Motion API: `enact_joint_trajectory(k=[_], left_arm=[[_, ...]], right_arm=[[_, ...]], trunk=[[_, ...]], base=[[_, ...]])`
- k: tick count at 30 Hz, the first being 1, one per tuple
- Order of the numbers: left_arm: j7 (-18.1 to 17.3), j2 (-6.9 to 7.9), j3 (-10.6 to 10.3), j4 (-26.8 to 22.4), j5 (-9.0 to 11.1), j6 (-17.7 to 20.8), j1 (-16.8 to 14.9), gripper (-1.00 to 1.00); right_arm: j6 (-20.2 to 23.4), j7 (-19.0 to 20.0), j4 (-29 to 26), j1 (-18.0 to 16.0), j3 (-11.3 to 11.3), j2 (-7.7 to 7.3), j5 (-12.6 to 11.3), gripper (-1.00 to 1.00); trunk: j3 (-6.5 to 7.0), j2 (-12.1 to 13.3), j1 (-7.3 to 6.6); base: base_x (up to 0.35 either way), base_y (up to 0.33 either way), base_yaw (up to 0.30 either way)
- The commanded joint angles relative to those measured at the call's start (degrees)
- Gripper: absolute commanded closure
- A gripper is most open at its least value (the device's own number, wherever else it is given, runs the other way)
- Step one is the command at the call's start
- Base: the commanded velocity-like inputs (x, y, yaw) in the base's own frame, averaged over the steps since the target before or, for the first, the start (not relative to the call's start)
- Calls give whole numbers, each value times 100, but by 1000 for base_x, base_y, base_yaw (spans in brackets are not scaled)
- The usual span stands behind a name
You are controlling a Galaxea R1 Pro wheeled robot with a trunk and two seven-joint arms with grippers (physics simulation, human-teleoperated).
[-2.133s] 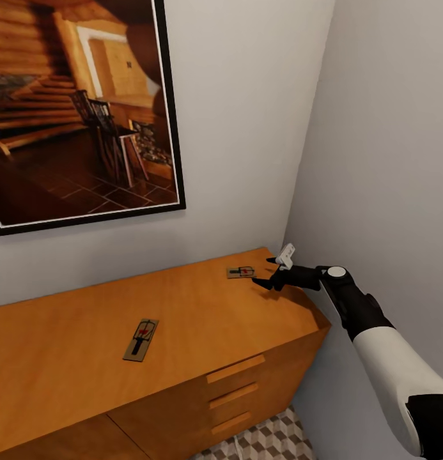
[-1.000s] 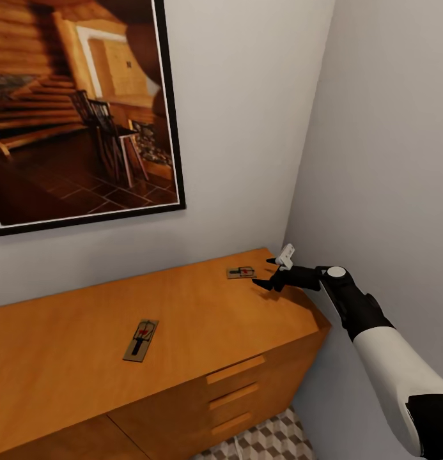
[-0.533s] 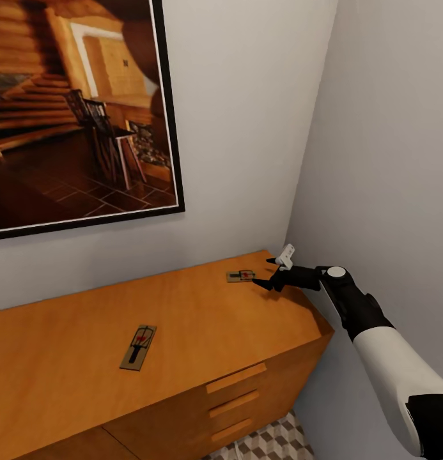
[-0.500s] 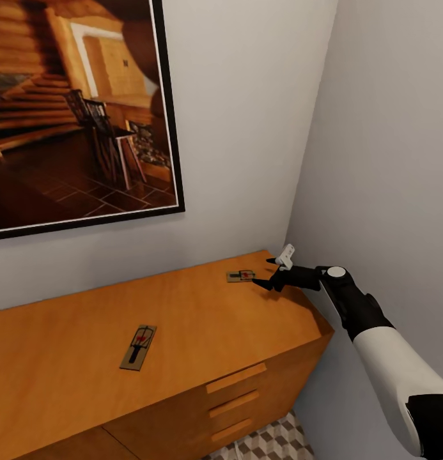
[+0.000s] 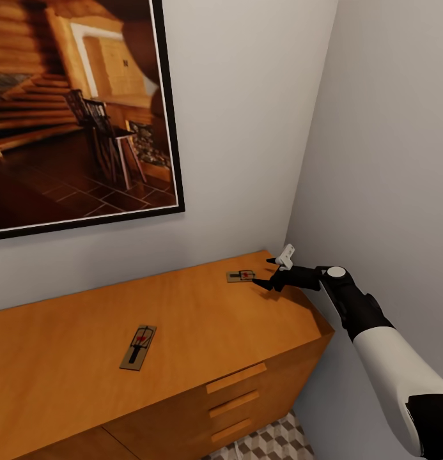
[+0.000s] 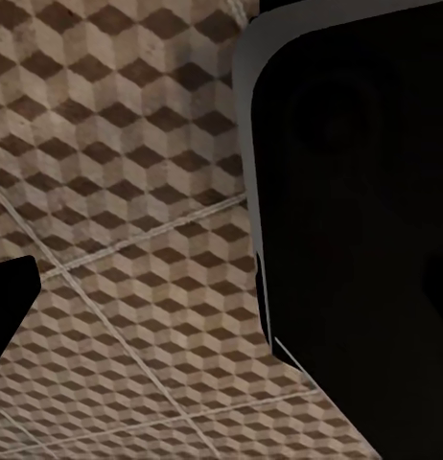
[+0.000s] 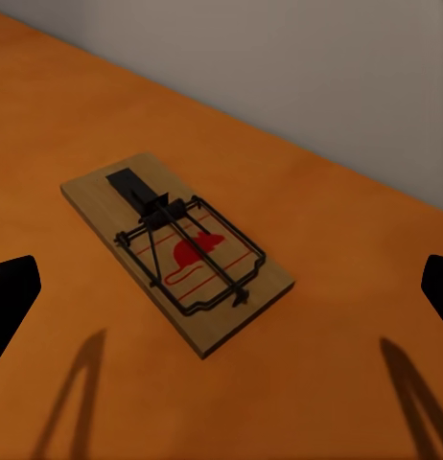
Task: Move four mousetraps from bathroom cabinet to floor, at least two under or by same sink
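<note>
A bathroom corner is seen from the head camera, where two mousetraps are laid flat on top of the orange-brown wooden cabinet. The far mousetrap is placed near the cabinet's back right corner, close to the wall; the near mousetrap is set well apart from it, toward the front of the top.

The right gripper is held just beside the far mousetrap, level with the cabinet top — its jaws are spread wide and nothing is gripped between them. In the right wrist view the same trap is framed between the two dark fingertips (its wire bar and red mouse mark are plainly shown), with no contact made.

A large framed picture of a log interior is hung on the wall above the cabinet. A strip of cube-patterned bathroom floor is shown below the drawers — the same tiles are seen from the left wrist camera, where the left gripper's opening cannot be told.
</note>
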Motion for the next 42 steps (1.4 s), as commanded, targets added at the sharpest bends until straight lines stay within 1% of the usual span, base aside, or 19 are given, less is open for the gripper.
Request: enact_joint_trajectory(k=[1, 24, 30, 42], left_arm=[[4, -3, -48, 9, 48, -3, -4, -100], [4, -3, -48, 9, 48, -3, 15, -100], [4, -3, -48, 9, 48, -3, 16, -100], [3, -3, -48, 9, 48, -3, 16, -100]], right_arm=[[45, 14, -10, -3, 9, -3, 6, -100], [38, 18, 1, -3, 15, -3, 8, -100], [37, 22, 1, -3, 15, 1, 96, -100], [37, 22, 1, -3, 15, 5, 130, -100]], trunk=[[-5, -3, 0], [-5, -3, 0], [-5, -3, 0], [-5, -3, 0]], base=[[0, 0, 0], [15, 16, 0], [6, 7, 0], [4, 0, 0]])
